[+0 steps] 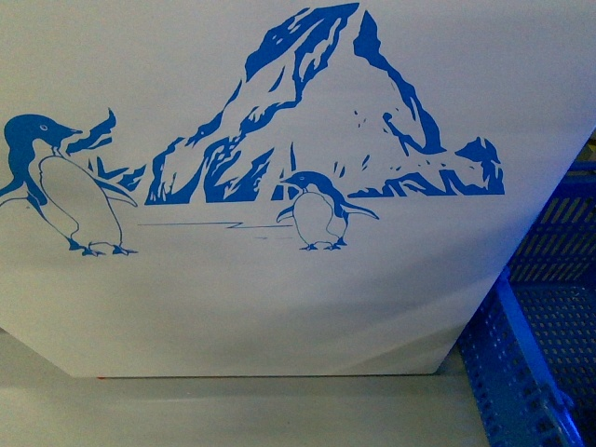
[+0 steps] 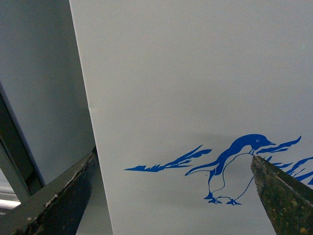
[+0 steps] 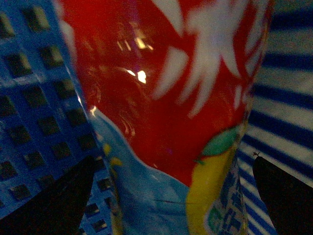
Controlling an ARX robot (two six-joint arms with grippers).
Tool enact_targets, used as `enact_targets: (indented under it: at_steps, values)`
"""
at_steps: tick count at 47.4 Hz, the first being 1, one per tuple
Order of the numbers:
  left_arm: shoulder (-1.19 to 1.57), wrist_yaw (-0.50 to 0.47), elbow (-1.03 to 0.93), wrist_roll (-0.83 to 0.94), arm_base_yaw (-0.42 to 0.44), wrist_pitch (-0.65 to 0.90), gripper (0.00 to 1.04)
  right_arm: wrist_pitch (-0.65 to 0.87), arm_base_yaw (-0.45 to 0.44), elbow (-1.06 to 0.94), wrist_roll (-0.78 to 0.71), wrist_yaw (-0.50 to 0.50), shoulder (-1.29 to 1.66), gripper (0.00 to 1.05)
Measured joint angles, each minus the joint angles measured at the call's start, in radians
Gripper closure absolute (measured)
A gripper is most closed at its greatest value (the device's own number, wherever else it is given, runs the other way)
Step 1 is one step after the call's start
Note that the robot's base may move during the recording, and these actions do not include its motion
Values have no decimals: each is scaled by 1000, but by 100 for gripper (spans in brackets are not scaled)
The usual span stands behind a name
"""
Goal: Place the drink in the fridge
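I am looking at the fridge (image 1: 279, 307) from close up in the front view; its white panel is filling most of the picture, and the blue penguin-and-mountain picture (image 1: 317, 140) is showing across it. At the right edge, the blue basket (image 1: 526, 372) is standing just beside the fridge's corner, with its perforated wall and rim showing.

Through the right wrist camera I am seeing the drink (image 3: 161, 98) very near the lens and blurred. Its red-and-white label is taking up the middle of the picture, with pale blue and yellow print at its other end. The right gripper (image 3: 173, 159) is sitting with one dark finger (image 3: 54, 200) on each side of the bottle. I cannot tell whether the pads are pressing on it or standing just clear, so I am not calling the jaws clenched or released. The basket's blue mesh is showing behind the drink on one side and blue-and-white slats on the other, so the drink is sitting against the basket and outside the fridge.

Through the left wrist camera I am watching the left gripper (image 2: 172, 156) facing the fridge's white wall near one of the printed penguins (image 2: 234, 166). Its jaws are standing released and wide apart, gripping nothing. A plain grey panel (image 2: 39, 73) is showing beside the fridge there.
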Motion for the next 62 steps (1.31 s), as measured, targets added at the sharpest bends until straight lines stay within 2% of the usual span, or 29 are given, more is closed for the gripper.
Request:
enact_targets:
  at_steps: [7, 16, 21, 30, 39, 48, 62]
  values:
    - [0, 0, 0, 0, 0, 0, 8, 6, -34, 3, 1, 26, 34, 7]
    - [0, 0, 0, 0, 0, 0, 8, 13, -29, 2, 6, 23, 37, 7]
    - [0, 0, 0, 0, 0, 0, 8, 14, -18, -5, 11, 10, 35, 25]
    - [0, 0, 0, 0, 0, 0, 8, 26, -5, -33, 19, 0, 14, 45]
    - [0, 0, 0, 0, 0, 0, 8, 36, 48, -124, 30, -47, -80, 59]
    - [0, 0, 0, 0, 0, 0, 8, 22, 171, -283, 63, -164, -403, 62]
    - [0, 0, 0, 0, 0, 0, 8, -96, 238, -420, 113, -249, -860, 62]
